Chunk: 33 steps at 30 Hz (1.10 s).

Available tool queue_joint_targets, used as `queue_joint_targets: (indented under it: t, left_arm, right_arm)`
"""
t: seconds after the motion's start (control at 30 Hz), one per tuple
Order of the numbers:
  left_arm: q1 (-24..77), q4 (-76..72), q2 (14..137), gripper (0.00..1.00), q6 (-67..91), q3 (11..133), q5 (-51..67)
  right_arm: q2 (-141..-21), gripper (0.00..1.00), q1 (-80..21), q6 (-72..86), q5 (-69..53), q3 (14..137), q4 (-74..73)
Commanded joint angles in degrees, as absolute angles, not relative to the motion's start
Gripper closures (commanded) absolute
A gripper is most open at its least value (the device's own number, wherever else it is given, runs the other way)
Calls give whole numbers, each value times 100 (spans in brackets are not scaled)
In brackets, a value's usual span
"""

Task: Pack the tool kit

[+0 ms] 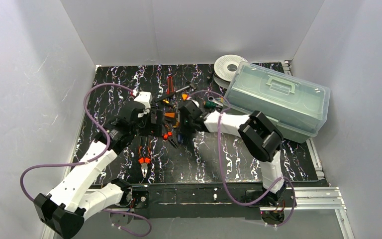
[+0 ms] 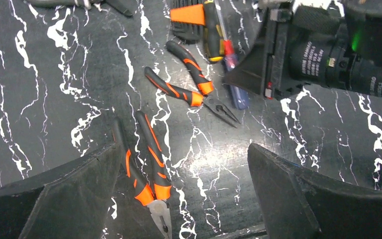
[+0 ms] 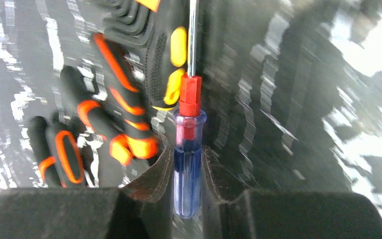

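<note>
While the right gripper (image 3: 186,152) pinches a blue screwdriver (image 3: 187,134) (red collar), left gripper (image 2: 183,149) spread above pliers (image 2: 154,184).

tabletop (image 1: 214,159) near-right strip: free | centre: pliers (image 2: 189,92) heap crowds left tool (image 2: 183,149) and right tool (image 3: 187,149) | far right: box (image 1: 278,99), spool (image 1: 229,64) block

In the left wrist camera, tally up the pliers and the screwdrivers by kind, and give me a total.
Pliers: 2, the needle-nose pliers and the blunt-nosed pliers, both orange and black
Screwdrivers: 2, the blue-handled screwdriver and the black-and-yellow screwdriver
Total: 4
</note>
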<state>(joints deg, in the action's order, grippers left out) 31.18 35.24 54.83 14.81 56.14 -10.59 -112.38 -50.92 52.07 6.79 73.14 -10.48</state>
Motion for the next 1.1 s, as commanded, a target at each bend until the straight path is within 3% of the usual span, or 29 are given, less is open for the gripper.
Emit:
queue_joint_targets:
  t: [0.0, 0.27, 0.43, 0.5, 0.6, 0.8, 1.07]
  left_arm:
    - [2803, 3551, 5540, 2, 1617, 5424, -918]
    - [2237, 3807, 5999, 2, 1989, 5485, -950]
    - [1870, 3960, 6173, 2, 2327, 5546, -716]
    - [1864, 3941, 6222, 2, 2436, 5539, -656]
    - [1863, 3855, 6338, 2, 2586, 5533, -622]
    - [1958, 3382, 7035, 2, 2872, 5550, -5]
    - [2977, 2264, 8390, 5, 3792, 5899, -266]
  right_arm:
    - [-11874, 86, -5065, 3883, -416, 8419, -112]
    - [-13428, 82, -4969, 3644, -1659, 11154, -654]
    - [-13387, 48, -4680, 3502, -1469, 12432, -1456]
    - [-13017, 30, -4461, 3521, -1408, 12057, -1360]
    - [-12471, 20, -4109, 3462, -1498, 11544, -1372]
    - [-10838, 18, -3606, 3054, -1411, 9792, -1212]
    - [-8705, 18, -3516, 2360, -432, 7956, -1356]
